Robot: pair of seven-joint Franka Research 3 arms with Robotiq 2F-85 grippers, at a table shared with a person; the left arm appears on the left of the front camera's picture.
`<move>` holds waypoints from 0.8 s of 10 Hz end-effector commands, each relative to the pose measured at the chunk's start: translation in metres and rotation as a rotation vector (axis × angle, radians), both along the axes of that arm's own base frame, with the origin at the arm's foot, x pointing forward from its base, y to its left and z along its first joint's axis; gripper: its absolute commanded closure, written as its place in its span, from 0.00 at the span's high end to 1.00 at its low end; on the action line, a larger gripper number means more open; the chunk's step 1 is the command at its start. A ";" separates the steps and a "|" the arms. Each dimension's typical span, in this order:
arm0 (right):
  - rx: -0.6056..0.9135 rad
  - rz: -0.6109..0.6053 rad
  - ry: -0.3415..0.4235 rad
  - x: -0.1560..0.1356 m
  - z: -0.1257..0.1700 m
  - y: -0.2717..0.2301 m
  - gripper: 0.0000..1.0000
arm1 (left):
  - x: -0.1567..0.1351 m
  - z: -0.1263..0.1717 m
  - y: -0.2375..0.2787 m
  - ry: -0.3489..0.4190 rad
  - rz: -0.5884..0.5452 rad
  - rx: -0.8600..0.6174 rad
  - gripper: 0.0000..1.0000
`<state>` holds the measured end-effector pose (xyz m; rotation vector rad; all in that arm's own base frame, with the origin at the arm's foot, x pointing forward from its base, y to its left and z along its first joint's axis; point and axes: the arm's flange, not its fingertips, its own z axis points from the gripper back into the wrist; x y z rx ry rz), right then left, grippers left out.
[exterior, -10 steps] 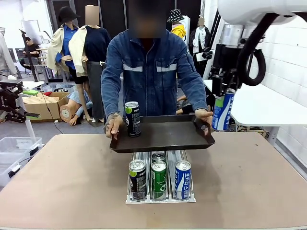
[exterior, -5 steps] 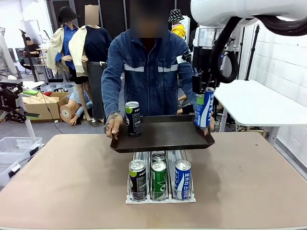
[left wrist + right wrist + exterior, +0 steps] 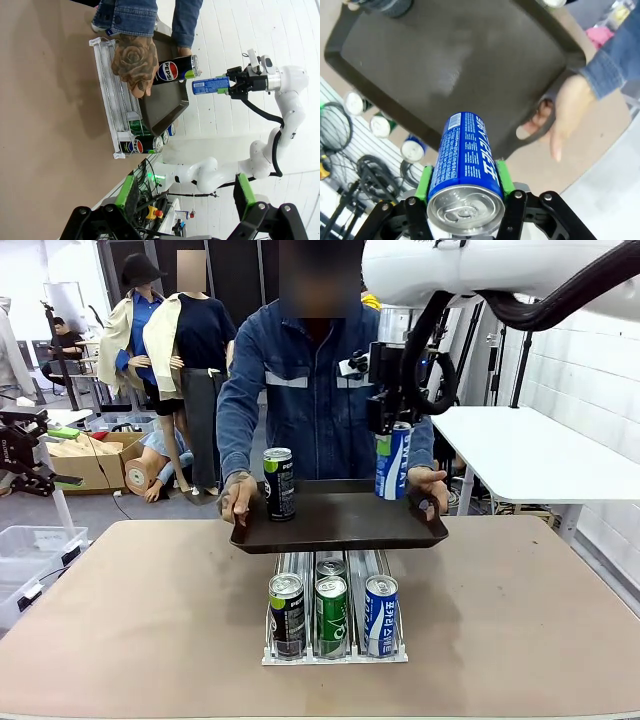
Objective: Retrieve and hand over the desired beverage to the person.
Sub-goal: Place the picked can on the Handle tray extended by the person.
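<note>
The person [image 3: 315,380] in a blue denim jacket stands at the far side and holds a dark tray [image 3: 340,525] in both hands above the can rack. A black Pepsi can [image 3: 279,483] stands upright on the tray's left part. My right gripper [image 3: 388,430] is shut on a blue can [image 3: 392,462], which hangs upright just over the tray's right part. In the right wrist view the blue can [image 3: 465,155] sits between the green pads, with the tray [image 3: 455,60] below it. My left gripper [image 3: 186,200] is open, empty and far from the tray [image 3: 165,102].
A clear rack [image 3: 335,655] on the brown table [image 3: 150,620] holds a black can [image 3: 287,612], a green can [image 3: 331,612] and a blue can [image 3: 381,612] at its front. A white table [image 3: 530,455] stands at the right.
My right arm has carried the blue can leftward, from beside the tray's right handle to above the tray's right part. The person keeps the tray nearly still.
</note>
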<state>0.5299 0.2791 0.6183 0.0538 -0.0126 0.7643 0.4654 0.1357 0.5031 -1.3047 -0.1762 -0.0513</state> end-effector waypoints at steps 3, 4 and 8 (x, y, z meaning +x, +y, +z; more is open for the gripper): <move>-0.010 0.000 -0.045 0.035 -0.011 0.029 0.00 | -0.001 0.001 0.000 -0.005 0.010 0.004 1.00; -0.015 -0.001 -0.035 0.043 -0.018 0.032 0.00 | -0.001 0.001 0.000 -0.005 0.010 0.004 1.00; -0.013 0.006 0.023 0.065 -0.039 0.033 0.00 | -0.001 0.001 0.000 -0.005 0.010 0.004 1.00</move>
